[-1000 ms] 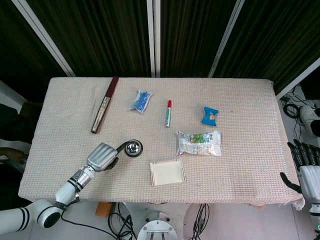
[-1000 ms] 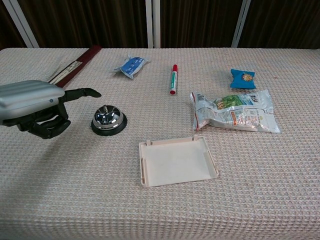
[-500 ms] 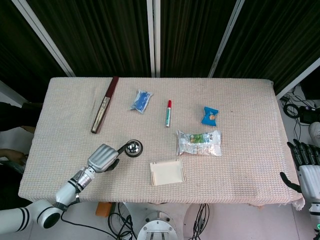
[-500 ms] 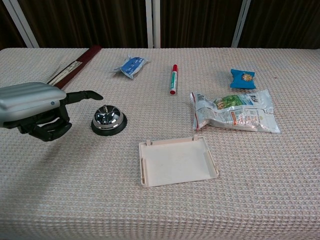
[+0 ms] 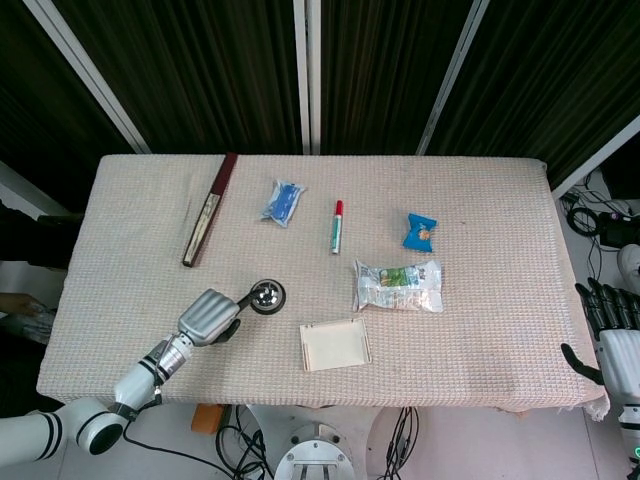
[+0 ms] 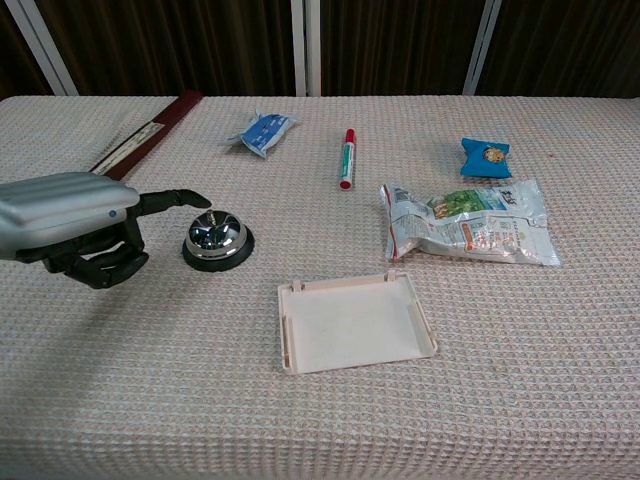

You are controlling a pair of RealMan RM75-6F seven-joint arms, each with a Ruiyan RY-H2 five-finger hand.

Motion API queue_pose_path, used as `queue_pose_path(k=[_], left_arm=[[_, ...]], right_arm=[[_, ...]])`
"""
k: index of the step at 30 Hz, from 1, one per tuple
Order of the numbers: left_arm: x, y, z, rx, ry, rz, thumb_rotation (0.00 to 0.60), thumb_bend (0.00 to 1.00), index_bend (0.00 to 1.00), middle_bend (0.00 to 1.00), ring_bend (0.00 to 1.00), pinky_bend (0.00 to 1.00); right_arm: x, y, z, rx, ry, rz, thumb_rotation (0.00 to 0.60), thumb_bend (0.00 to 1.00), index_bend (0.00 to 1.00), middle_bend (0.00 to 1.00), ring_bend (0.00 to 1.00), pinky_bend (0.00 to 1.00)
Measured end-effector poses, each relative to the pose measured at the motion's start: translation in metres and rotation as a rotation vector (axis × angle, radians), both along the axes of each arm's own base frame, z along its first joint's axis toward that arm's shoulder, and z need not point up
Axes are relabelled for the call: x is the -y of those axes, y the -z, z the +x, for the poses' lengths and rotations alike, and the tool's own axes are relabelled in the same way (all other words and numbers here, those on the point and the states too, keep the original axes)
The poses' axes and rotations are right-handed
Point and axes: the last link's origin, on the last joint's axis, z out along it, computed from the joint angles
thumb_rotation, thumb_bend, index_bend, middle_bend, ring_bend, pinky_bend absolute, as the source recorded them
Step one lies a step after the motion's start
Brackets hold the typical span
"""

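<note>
Silver and ribbed, the left hand sits at the left side of the cloth-covered table, its back turned up. Most of its dark fingers are curled under the palm with nothing in them, while one finger sticks straight out toward the call bell. The tip of that finger is over the near edge of the bell's chrome dome; whether it actually touches I cannot tell from either view. The bell stands upright on its black base just to the right of the hand, in the left half of the table.

Behind the hand, along the far left, a long dark red ruler-like bar lies slantwise. Further right at the back is a small blue packet, then a red-capped marker pointing toward the back. In front of the marker and right of the bell, a shallow cream tray lies flat near the front edge. Just behind its right corner is a crinkled clear snack bag with green print, and beyond that a small blue wrapper.

Far to the right, off the table's edge, the right hand is held level with its dark fingers spread and nothing in them.
</note>
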Motion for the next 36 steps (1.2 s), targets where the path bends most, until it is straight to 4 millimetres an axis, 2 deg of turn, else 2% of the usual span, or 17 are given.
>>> queue_pose_path(k=[8,19,31,36], left_arm=[[-0.003,0.007,-0.007,-0.018,-0.034,-0.019,0.6,0.59,0.04,0.86,0.84,0.74],[-0.002,-0.001,0.003,0.015,0.004,0.013,0.6,0.59,0.04,0.86,0.84,0.74],[-0.001,0.007,-0.004,-0.023,-0.015,-0.022,0.6,0.59,0.04,0.86,0.84,0.74],[-0.002,0.005,-0.001,-0.007,-0.008,-0.005,0.6,0.59,0.04,0.86,0.84,0.74]], right_arm=[[0.001,0.001,0.0,-0.001,0.002,0.006,0.6,0.18,0.0,0.0,0.0,0.0],[0.001,0.0,-0.001,0.002,0.002,0.001,0.6,0.18,0.0,0.0,0.0,0.0],[0.001,0.001,-0.002,0.001,0.009,0.005,0.6,0.18,0.0,0.0,0.0,0.0],[0.001,0.0,-0.002,0.002,0.007,0.0,0.6,0.18,0.0,0.0,0.0,0.0]])
